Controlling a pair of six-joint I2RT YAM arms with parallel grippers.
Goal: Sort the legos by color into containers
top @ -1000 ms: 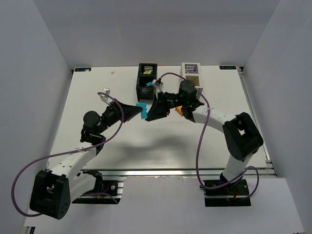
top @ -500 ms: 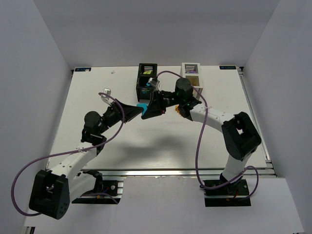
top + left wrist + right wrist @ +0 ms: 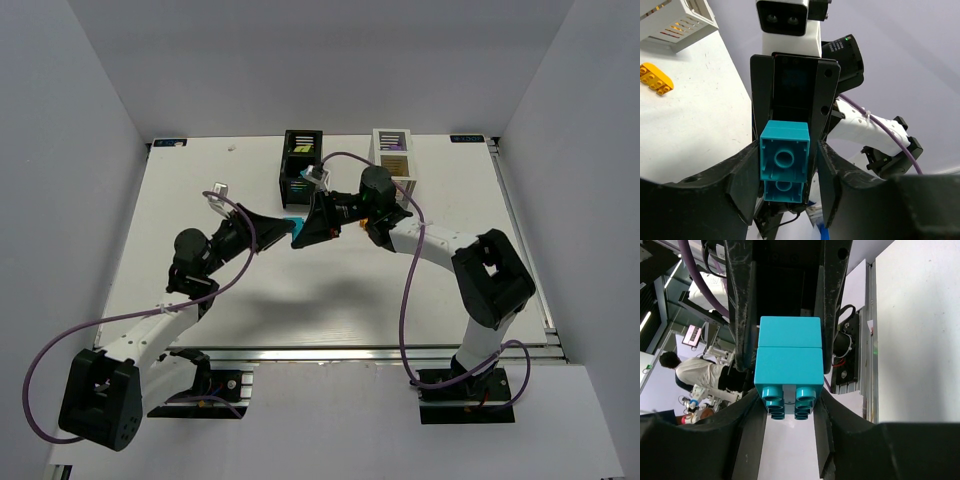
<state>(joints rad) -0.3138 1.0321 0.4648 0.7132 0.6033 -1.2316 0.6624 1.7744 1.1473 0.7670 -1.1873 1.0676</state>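
White bench (image 3: 200, 200) below, grey walls around; the cyan legos (image 3: 788, 357), two bricks stacked, hang in the air just in front of the black container (image 3: 302, 150); light, stiff and slick-sided, I judge, best pinched on flat faces; my right jaws, about half open, clamp them; my left jaws flank the other end, grip uncertain.

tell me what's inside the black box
Looking down the open top of the black box, lime green legos show. Its slatted walls hide the lower part, so what else lies inside, and how many, cannot be told.
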